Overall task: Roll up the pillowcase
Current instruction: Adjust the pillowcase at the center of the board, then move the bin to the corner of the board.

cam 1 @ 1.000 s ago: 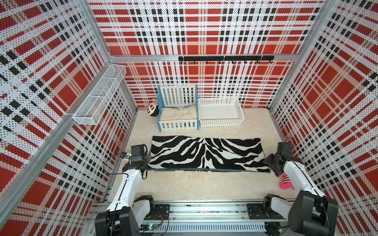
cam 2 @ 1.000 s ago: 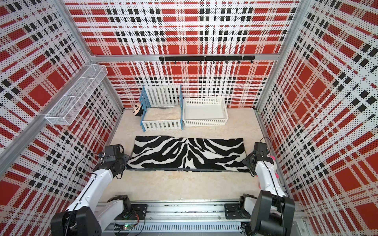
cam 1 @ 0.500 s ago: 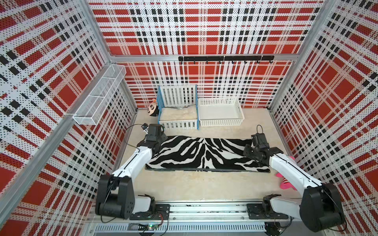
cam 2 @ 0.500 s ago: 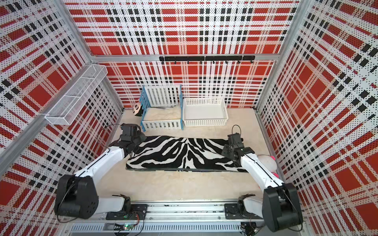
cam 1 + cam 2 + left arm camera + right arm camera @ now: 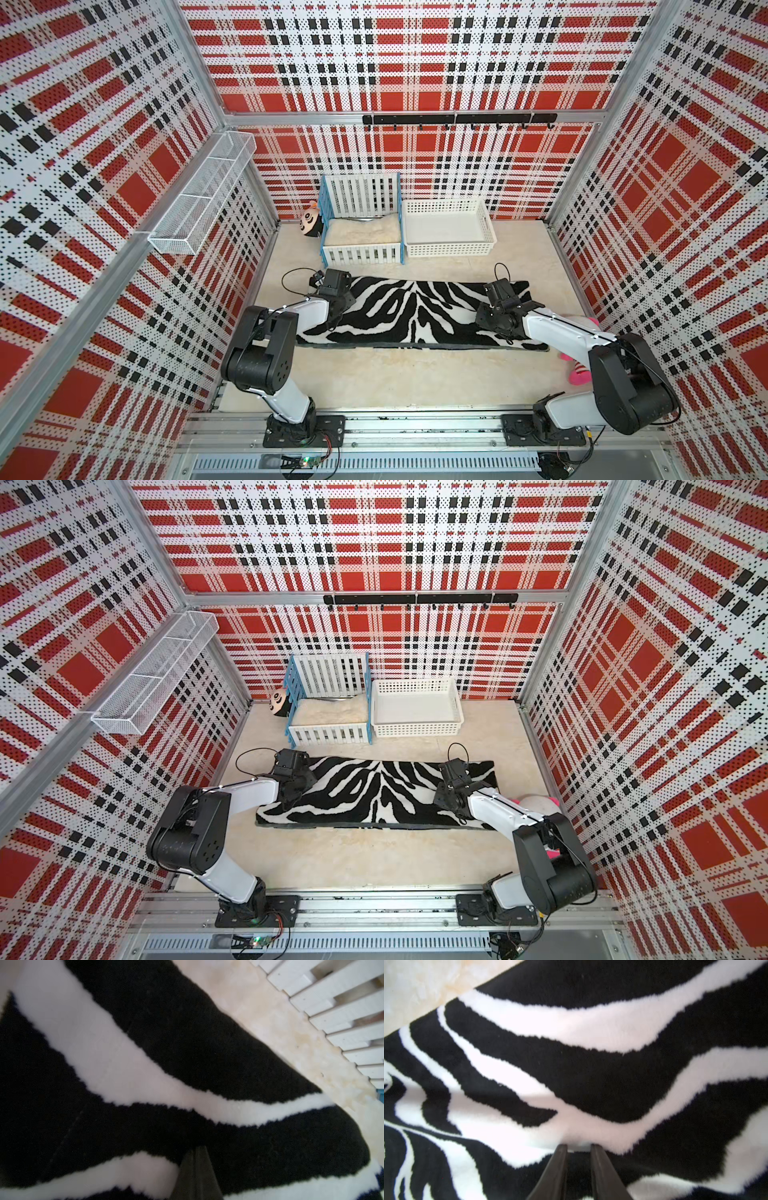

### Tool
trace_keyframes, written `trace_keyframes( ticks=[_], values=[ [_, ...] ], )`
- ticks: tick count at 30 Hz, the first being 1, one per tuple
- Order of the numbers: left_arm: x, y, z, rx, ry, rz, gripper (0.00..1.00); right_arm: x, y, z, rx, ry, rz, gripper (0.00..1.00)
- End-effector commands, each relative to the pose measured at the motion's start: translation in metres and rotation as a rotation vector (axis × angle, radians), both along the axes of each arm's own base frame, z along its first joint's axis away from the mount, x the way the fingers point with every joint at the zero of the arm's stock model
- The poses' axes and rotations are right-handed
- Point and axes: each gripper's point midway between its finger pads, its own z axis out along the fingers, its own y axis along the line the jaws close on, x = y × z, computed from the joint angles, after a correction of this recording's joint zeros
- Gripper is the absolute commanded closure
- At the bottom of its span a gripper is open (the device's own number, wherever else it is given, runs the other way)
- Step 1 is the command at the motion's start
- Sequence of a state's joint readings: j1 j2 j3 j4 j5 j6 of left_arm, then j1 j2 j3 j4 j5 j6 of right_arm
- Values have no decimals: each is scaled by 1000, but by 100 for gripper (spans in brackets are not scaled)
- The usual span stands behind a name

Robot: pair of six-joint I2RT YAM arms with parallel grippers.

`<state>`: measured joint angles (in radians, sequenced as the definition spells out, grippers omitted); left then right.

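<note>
**Both grippers over the cloth, lopsided roll the main danger**

Finds the pillowcase (image 5: 415, 311) spread flat, zebra side up, on the cream table (image 5: 374, 374), in front of the slatted cot (image 5: 359, 253) and the white basket (image 5: 449, 249) but apart from both, with a dark grey rim along the near edge. Catches the left gripper (image 5: 197, 1149) at the far left corner, fingers (image 5: 195, 1174) closed right together, tips sunk in black pile; cannot tell of any cloth trapped between. Puts the right gripper (image 5: 578, 1147) over the right part of the cloth, about midway between far and near edges, fingers (image 5: 558, 1167) drawn close with a narrow gap, seemingly nipping a ridge of plush.

Judges the roll itself not yet begun.

Fear a left pinch too shallow, slipping off the thick pile at the first pull and leaving that corner behind. Expect then a skewed cone in place of an even roll, with only the right end travelling. Beware unequal lift or pace between the arms, wrinkling the middle. Beware too high a lift, flopping the edge into a loose fold rather than a tight curl. Beware dragging the whole cloth along instead of turning it, for want of anything pinning the near edge. Mind the pink-and-white plush toy (image 5: 578, 374) just beside the right arm, liable to a knock from the elbow.
</note>
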<state>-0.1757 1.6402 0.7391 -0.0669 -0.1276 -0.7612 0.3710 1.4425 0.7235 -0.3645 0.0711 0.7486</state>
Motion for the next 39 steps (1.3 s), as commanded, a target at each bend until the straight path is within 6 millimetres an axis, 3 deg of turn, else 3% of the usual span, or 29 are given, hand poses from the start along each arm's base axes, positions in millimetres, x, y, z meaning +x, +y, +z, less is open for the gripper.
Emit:
trace_keyframes(
  ticks=[1,4,9,14,17,25,29,34,39],
  values=[
    [-34,24,-25,28,98,58,100,21,10,11,-17,-62,48,73],
    [-37,25,-21,25,82,57,100,53,36,47,-44,-197,160,71],
    [-23,16,0,-13,18,39,100,127,91,98,-29,-343,320,64],
    [-6,11,39,-42,-72,31,97,190,142,114,-11,-412,387,63],
    [-1,6,59,-66,-120,24,95,222,158,124,-47,-466,380,63],
    [-2,-7,100,-119,-225,3,94,309,95,144,-163,-558,140,73],
    [-8,-10,102,-140,-233,5,94,338,58,121,-179,-476,76,78],
    [-14,-7,106,-144,-247,24,93,349,11,82,-208,-398,39,77],
    [-12,-3,110,-142,-257,38,91,342,-30,50,-259,-307,10,77]
  ],
)
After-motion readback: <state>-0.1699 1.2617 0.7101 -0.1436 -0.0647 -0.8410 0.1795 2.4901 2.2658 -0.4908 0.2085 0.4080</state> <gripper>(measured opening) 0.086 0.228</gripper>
